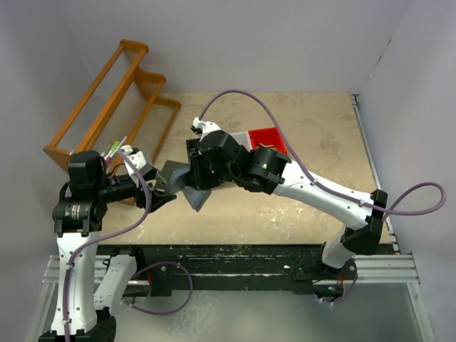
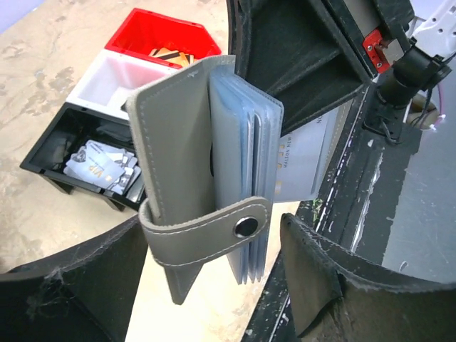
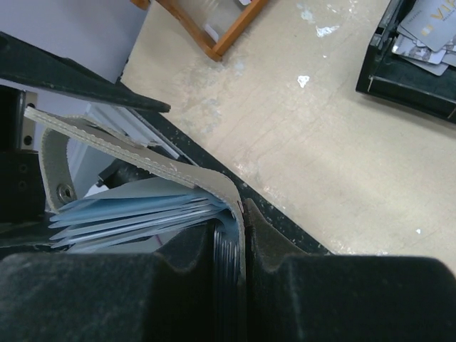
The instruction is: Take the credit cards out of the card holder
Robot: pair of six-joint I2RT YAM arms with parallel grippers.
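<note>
The grey card holder (image 1: pixel 194 198) hangs in the air between the two arms, its cover folded back. Its snap strap (image 2: pixel 214 231) wraps round bluish plastic sleeves (image 2: pixel 246 142). My right gripper (image 3: pixel 242 214) is shut on the holder's (image 3: pixel 142 160) spine and sleeve edges from above. My left gripper (image 2: pixel 214 239) stands open, one finger (image 2: pixel 85 278) on each side of the holder's (image 2: pixel 178 142) lower end. Several pale credit cards (image 2: pixel 100 167) lie in the black bin (image 2: pixel 46 153). A pale printed card (image 2: pixel 299 160) shows behind the sleeves.
Red bin (image 2: pixel 164 35), white bin (image 2: pixel 121 75) and the black bin sit in a row on the tan table; the red one (image 1: pixel 267 137) shows beside the right arm. A wooden rack (image 1: pixel 107 100) stands at the back left. The table's dark front rail (image 3: pixel 214 178) runs below the holder.
</note>
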